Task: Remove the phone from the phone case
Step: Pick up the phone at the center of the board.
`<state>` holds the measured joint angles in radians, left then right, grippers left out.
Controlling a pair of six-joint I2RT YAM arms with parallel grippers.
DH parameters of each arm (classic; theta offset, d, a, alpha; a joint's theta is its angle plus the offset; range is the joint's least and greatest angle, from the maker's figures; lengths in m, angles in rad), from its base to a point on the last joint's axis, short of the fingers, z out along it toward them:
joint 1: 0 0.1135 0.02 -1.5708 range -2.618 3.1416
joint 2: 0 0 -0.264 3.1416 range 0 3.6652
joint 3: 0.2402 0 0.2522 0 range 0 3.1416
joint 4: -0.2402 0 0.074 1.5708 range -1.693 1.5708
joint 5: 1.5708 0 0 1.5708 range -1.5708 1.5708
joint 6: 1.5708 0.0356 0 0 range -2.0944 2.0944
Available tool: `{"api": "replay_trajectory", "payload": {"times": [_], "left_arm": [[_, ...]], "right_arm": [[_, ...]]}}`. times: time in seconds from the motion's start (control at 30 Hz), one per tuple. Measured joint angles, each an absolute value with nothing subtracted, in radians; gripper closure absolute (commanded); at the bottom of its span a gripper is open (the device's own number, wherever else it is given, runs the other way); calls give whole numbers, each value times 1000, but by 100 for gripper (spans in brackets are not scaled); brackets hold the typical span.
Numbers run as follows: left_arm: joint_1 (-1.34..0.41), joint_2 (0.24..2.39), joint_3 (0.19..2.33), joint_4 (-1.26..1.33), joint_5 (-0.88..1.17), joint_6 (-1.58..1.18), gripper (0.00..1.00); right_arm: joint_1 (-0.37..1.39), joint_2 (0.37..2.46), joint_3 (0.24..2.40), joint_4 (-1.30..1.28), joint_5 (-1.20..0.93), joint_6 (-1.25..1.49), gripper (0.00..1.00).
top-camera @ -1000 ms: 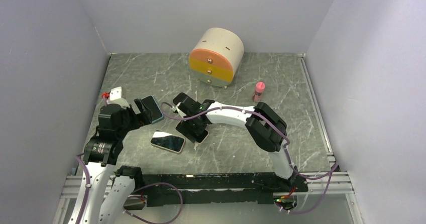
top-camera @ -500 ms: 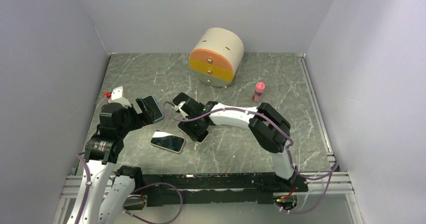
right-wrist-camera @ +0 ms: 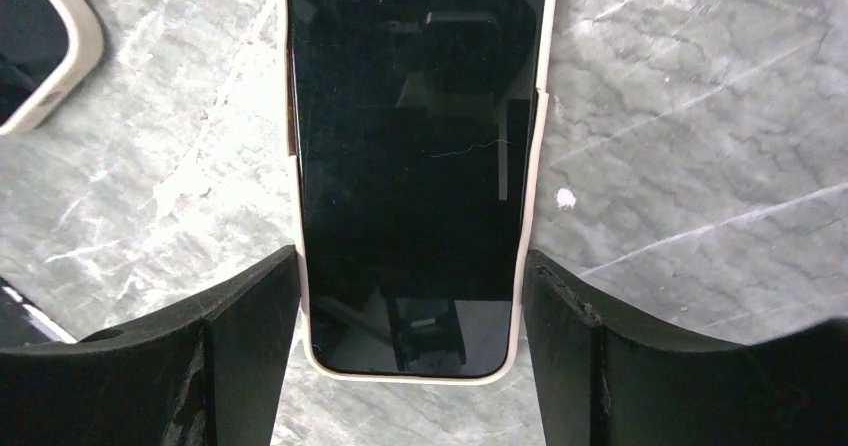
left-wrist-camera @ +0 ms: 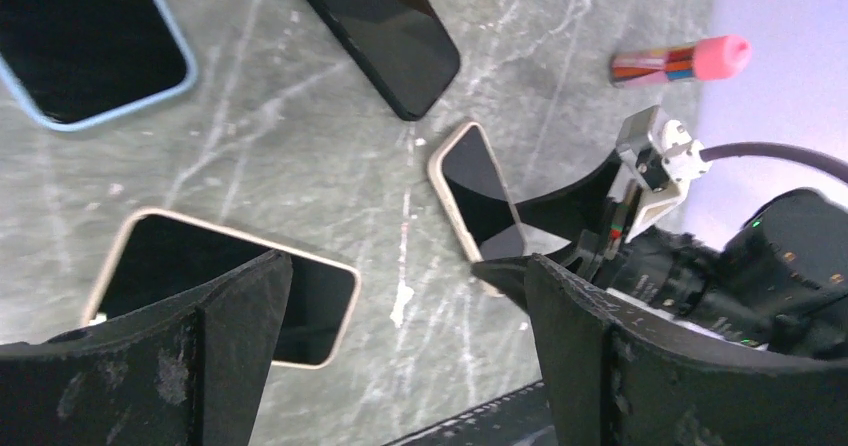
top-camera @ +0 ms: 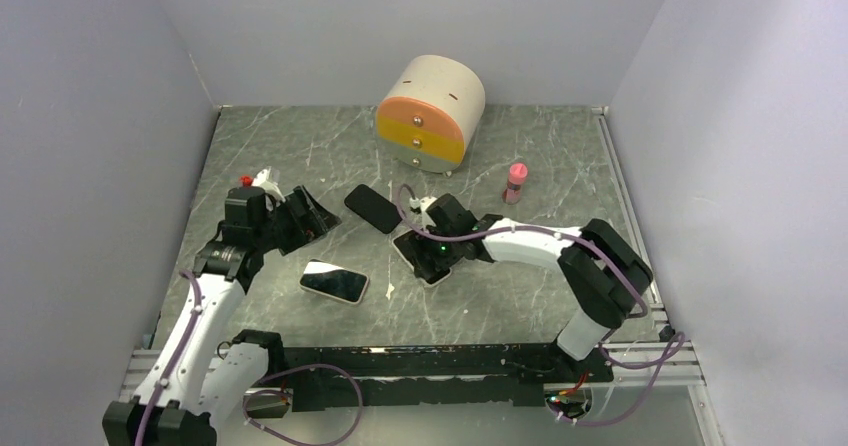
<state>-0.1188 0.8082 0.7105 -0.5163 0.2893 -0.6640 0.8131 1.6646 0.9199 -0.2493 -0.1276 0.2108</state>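
1. Rightward shift of right claw (right-wrist-camera: 412, 266) since a second ago; now clenched on both long edges of cream phone case (right-wrist-camera: 410, 376), phone (right-wrist-camera: 415, 166) seated inside, screen up, mid-bench (top-camera: 560, 166).
2. Hidden from above under released, empty left claw (top-camera: 308, 216): blue-cased phone (left-wrist-camera: 90, 36).
3. Drawer box (top-camera: 430, 114) at back, drawers shut, contents unseen.
4. Nearby: bare black phone (top-camera: 372, 208), second cream-cased phone (top-camera: 334, 282), pink tube (top-camera: 516, 181).
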Motion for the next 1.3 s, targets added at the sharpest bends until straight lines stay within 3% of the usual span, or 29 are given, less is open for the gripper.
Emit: {"api": "replay_trajectory", "payload": {"times": [0.23, 0.6, 1.07, 1.3], "left_arm": [[-155, 936, 682, -361, 404, -791, 12], [-320, 1190, 646, -112, 426, -950, 12], [-376, 1211, 606, -134, 385, -1166, 11], [-431, 1325, 606, -139, 382, -1256, 18]], "right_arm": [[797, 1569, 767, -58, -204, 314, 100], [789, 1471, 657, 194, -255, 451, 100], [789, 1529, 657, 242, -283, 484, 100], [789, 1539, 657, 250, -290, 484, 100]]}}
